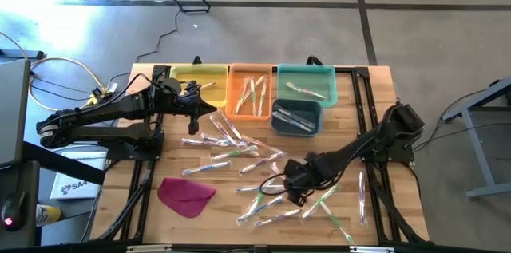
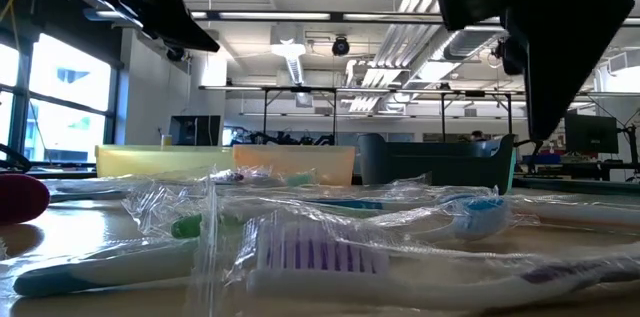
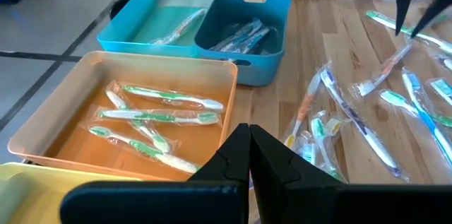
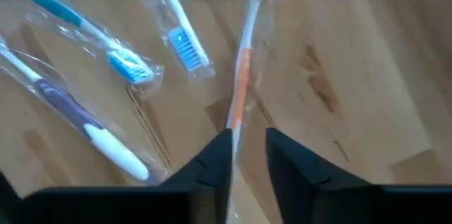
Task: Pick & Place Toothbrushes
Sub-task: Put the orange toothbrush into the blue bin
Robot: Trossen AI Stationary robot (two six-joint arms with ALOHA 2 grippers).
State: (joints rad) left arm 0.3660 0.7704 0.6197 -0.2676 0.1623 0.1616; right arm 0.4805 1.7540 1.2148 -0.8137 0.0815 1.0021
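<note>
Between right gripper [image 4: 247, 155] fingers, orange toothbrush [image 4: 241, 86] lies lengthwise.

Grey concrete floor [image 1: 319, 21], wooden table [image 1: 375, 85], bright windows [image 2: 60, 97], ceiling lights [image 2: 288, 49], exposed ducts.

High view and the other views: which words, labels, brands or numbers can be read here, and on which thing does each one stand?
"SA": partial dark letters on the white sheet off the table's left edge; the remaining letters are cut off or blurred.
Toothbrushes: no print can be read on the clear wrappers in any view.
Bins: no label visible.
Monitors in the room behind: too small to read.
</note>
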